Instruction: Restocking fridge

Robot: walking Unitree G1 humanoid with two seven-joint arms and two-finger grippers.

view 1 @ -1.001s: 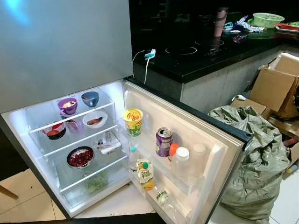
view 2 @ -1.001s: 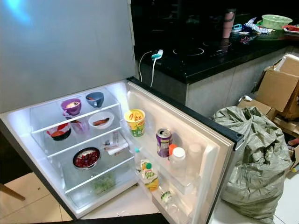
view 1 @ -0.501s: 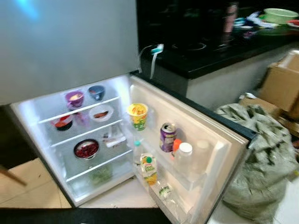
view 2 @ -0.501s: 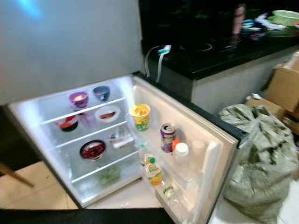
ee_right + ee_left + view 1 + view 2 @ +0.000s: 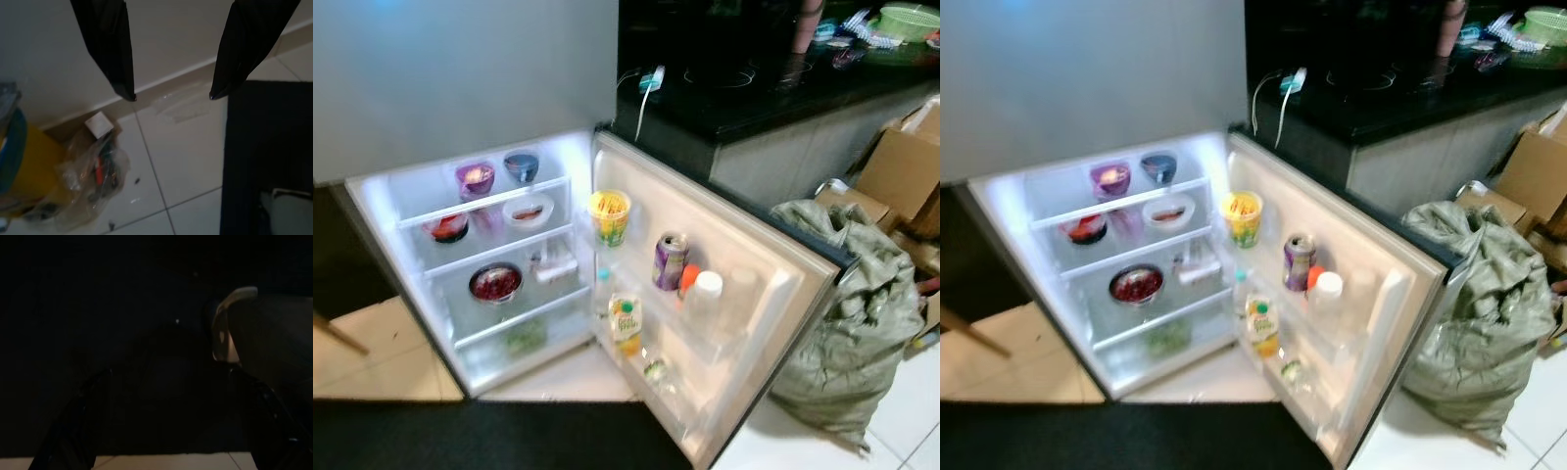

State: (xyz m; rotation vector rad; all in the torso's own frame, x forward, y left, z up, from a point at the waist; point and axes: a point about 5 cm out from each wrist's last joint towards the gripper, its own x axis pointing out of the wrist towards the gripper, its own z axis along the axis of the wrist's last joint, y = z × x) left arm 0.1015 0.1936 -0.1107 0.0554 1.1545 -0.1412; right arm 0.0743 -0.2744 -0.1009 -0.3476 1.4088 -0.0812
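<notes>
Near: dark mat across pale floor tiles. Right tool hanging low over tile beside the mat, fingers well apart, gripping nothing; plastic bag of oddments and yellow tub on the floor beneath. Left tool idle in deep shade, fingers apart, empty.

Middle: fridge ahead and left, lower compartment lit, door swung wide to the right. Door racks: juice carton low, noodle cup upper far end, then purple can, orange-capped bottle, white-capped bottle in a row toward the door's near edge. Shelves: purple bowl and blue bowl on top; red bowl and white dish below; bowl of red fruit lower; greens in the bottom drawer. Grey sack right of the door, cardboard boxes past it.

Far: black surface with a charger, green basket.

No stock in either tool. Judged: open compartment lying forward and left of both tools, left arm nearer the shelves, right arm nearer the door racks; something to load needs fetching first.
</notes>
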